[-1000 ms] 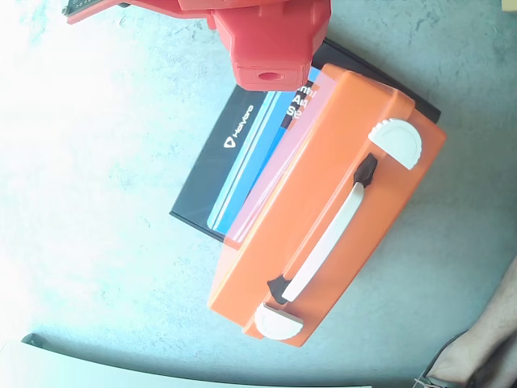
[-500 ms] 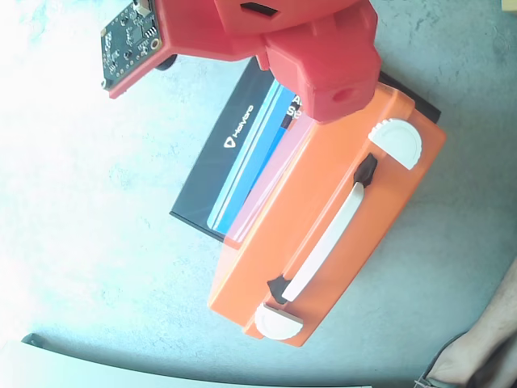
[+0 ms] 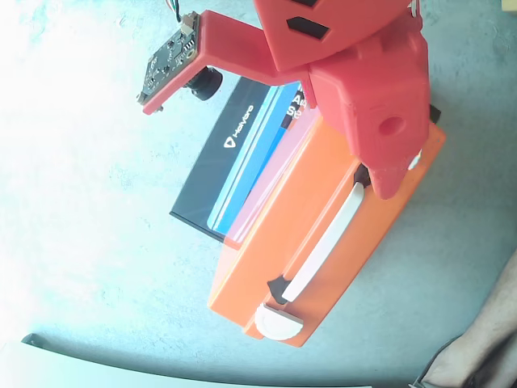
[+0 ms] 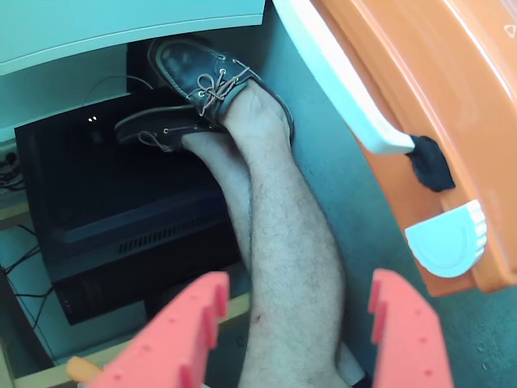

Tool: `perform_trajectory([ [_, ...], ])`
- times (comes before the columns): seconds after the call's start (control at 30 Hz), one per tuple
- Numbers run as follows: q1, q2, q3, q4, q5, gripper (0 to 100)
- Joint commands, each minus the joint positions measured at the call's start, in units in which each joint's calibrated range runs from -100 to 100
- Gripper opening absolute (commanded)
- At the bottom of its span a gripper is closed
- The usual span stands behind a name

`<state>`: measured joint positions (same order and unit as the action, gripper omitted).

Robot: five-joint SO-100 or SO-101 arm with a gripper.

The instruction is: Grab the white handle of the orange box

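The orange box [image 3: 279,242] lies slanted on the grey floor, and its white handle [image 3: 327,242] runs along its side between black pivots. My red gripper [image 3: 386,184] reaches in from the top and covers the box's upper end and the handle's top pivot. In the wrist view the gripper [image 4: 299,279] is open with nothing between its two red fingers [image 4: 190,327]. There the handle [image 4: 335,77], a black pivot [image 4: 432,162] and a white latch [image 4: 448,238] on the orange box [image 4: 436,73] sit up and to the right of the fingers, apart from them.
A black and blue book [image 3: 230,158] lies partly under the box's left side. A person's bare legs [image 4: 279,242] and dark shoes [image 4: 202,89] are beside the box. A lower white latch [image 3: 279,322] sits at the box's near end.
The arm has swung down and to the right in the fixed view. It now hides the upper latch and the handle's top pivot. The box and the book have not moved.
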<state>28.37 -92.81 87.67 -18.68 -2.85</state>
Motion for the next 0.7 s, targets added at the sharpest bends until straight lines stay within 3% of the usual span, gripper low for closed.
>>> perform_trajectory([
  [0.0, 0.73, 6.05, -5.21, 4.46, -0.26, 21],
  [0.33, -7.02, 28.15, -24.09, 3.95, -0.16, 21],
  [0.67, -12.29, 36.84, -34.90, 3.95, -0.16, 21],
])
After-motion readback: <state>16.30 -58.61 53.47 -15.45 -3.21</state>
